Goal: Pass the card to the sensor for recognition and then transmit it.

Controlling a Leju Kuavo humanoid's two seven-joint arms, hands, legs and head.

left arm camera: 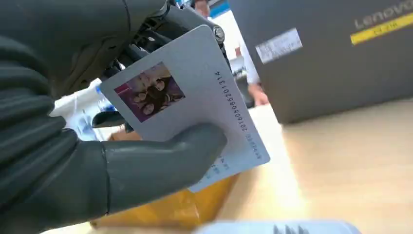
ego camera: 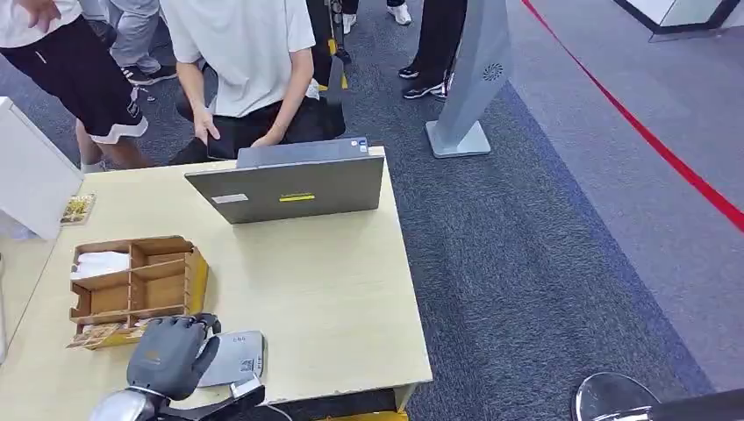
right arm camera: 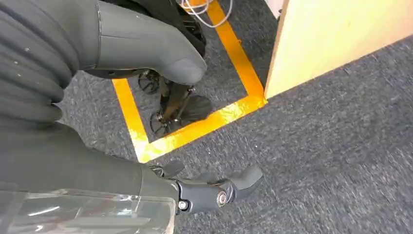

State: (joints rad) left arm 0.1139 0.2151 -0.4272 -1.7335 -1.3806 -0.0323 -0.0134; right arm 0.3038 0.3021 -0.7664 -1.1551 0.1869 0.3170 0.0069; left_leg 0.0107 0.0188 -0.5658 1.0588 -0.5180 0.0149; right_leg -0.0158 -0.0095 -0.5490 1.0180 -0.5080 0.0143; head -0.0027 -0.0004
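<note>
- Card: white, small photo in one corner, a printed number running along one edge; pinched by the left hand, thick grey thumb pressed on the printed face, darker fingers behind the back
- Card sits tilted in the grip, lower corner sticking out past the thumb, held above the table near its front edge
- Head view: left hand seen from the back, fingers curled over, hovering just above the grey sensor; whether card touches sensor cannot be told
- Sensor: flat grey pad lying on the tabletop near the front edge, a small label on its top
- Wooden organizer just behind the left hand, divided into compartments; white papers in the rear left compartment, printed cards at its front edge
- Grey laptop at the far side of the table, lid open with its back to the robot, a white sticker and a yellow sticker on the lid
- Person in a white shirt seated behind the laptop, both hands low near the table's far edge; others standing further back
- Right hand: hanging beside the table, over grey carpet and yellow floor tape; holds nothing, fingers loosely apart, thumb clear of them
- Grey kiosk stand on the carpet to the right of the table, red barrier belt beyond it
</note>
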